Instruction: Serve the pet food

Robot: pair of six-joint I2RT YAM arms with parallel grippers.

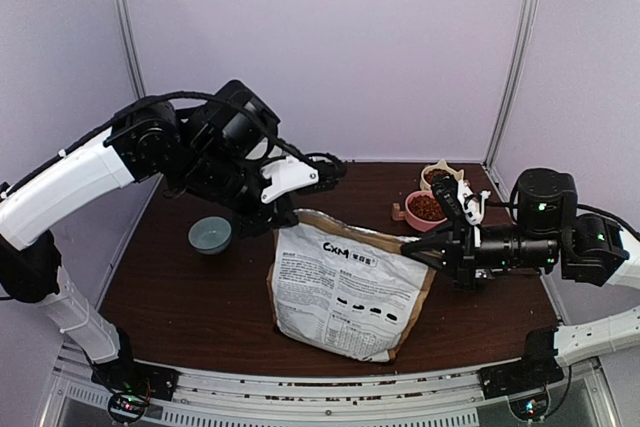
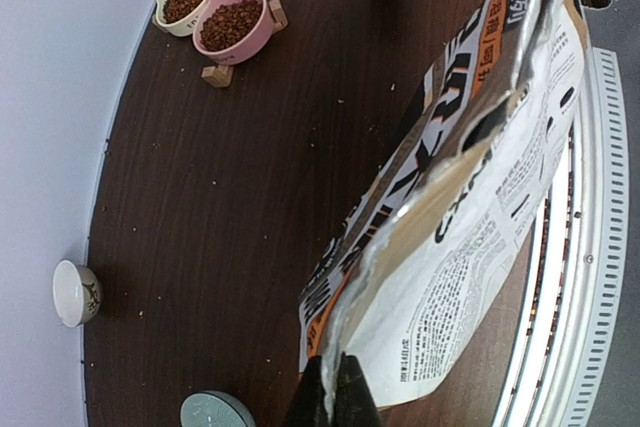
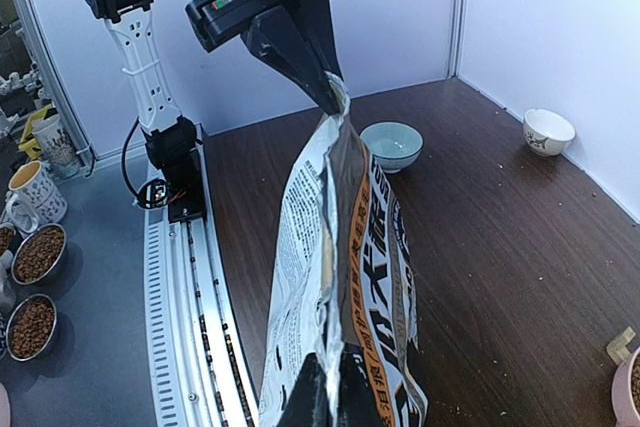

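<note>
Left gripper (image 1: 284,217) pinched tight on CXM bag (image 1: 345,287) top-left corner, right gripper (image 1: 425,252) pinched on top-right. Mouth edge runs left-right between them, bag base toward near edge, mid-table. Teal bowl (image 1: 210,235) to the left. Pet food (image 1: 427,207) in pink bowl (image 1: 411,217) far right, beside cream bowl (image 1: 440,175). Only wrist views show white bowl (image 3: 548,130).

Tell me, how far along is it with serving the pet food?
Not finished: the pink bowl and cream bowl already hold kibble. In hand: the left claw and right claw each pinch the CXM bag at its open top edge. Left: the teal bowl looks empty; nothing is pouring.
</note>
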